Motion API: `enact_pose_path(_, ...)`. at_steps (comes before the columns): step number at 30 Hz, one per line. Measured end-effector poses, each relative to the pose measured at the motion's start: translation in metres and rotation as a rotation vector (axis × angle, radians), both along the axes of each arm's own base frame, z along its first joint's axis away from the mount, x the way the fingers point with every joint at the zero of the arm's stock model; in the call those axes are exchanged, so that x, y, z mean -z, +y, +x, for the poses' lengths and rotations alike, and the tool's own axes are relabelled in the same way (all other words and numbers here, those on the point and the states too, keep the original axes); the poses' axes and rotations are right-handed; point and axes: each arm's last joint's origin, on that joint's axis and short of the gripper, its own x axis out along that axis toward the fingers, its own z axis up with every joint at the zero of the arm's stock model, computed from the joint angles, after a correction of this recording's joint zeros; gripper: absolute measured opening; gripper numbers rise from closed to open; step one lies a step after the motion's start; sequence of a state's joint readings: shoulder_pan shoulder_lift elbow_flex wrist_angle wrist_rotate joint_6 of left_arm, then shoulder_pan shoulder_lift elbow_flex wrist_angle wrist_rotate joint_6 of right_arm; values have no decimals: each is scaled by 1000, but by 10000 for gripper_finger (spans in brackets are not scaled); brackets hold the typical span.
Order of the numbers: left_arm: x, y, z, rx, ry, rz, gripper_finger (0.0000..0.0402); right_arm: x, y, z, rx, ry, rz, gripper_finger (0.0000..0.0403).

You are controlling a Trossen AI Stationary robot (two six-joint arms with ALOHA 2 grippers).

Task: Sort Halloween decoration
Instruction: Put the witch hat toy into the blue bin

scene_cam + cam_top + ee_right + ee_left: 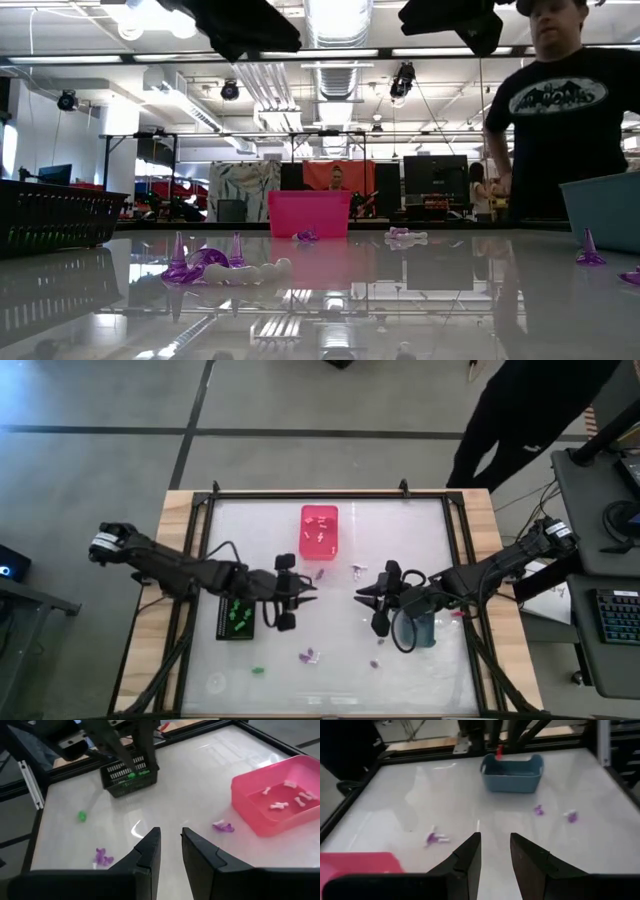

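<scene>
Tiny purple, green and white pieces lie scattered on the white table: a purple one and a white-purple one near the pink bin, a purple cluster, a green one and a purple one toward the near edge. My left gripper is open and empty above the table's middle, beside the black bin. My right gripper is open and empty, facing it from the right. The left wrist view shows its fingers apart over bare table; so does the right wrist view.
The pink bin at the far middle holds white bone pieces. The black bin on the left holds green pieces. The grey-blue bin stands on the right under the right arm. A person stands beyond the far right corner.
</scene>
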State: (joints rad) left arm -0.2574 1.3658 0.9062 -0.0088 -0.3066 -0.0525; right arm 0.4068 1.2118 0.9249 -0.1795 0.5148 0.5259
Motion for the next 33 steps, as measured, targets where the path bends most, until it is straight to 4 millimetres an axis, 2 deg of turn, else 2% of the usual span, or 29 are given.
enact_pose_path(9,2,-21,-14,29,-91,6,87,5,2,3,-17,19,20,68)
enact_pose_path(13,9,-22,-33,48,-185,-39,87,12,4,7,-54,56,35,68)
enact_pose_path(18,12,-13,-59,42,-286,-114,87,15,7,11,-53,113,63,68)
enact_pose_path(25,9,-1,-88,33,-427,-171,87,21,10,18,4,330,55,68)
enact_pose_path(27,9,1,-94,31,-444,-178,87,22,13,21,-31,412,52,68)
enact_pose_path(33,6,4,-102,31,-474,-196,87,40,21,28,-135,741,-13,68)
